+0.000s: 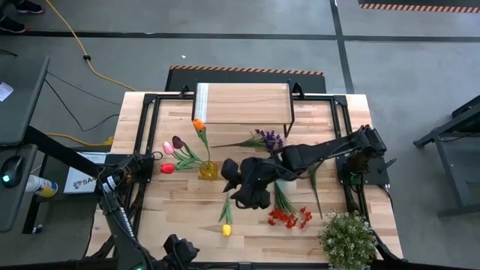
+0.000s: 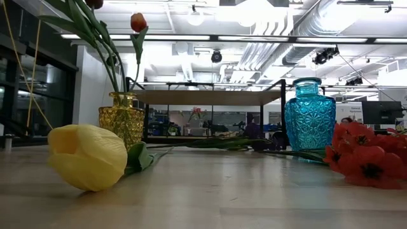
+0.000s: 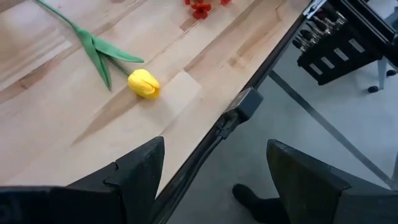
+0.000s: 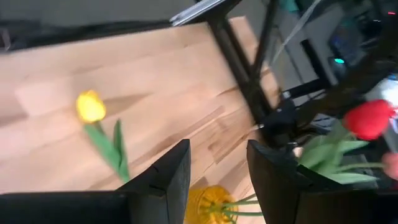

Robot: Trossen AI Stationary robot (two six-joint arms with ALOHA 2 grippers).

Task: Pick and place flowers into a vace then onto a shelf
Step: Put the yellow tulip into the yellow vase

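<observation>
Yellow tulip (image 2: 88, 156) (flat), R gripper (image 1: 229, 177) nearby

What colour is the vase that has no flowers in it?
Turquoise blue cut glass vase, clearest in the low view.

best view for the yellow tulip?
Low view: the yellow tulip lies large and close in front. High view shows it tiny near the table's front edge; both wrist views show the bloom with stem, farther off.

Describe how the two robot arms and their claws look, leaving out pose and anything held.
Both arms are dark, near-black, built of chunky jointed segments. The right arm ends in a bulky black wrist block. The left arm carries a thin dark cable along its length. Each claw has two flat, angular matte-black fingers, left and right; no markings show.
</observation>
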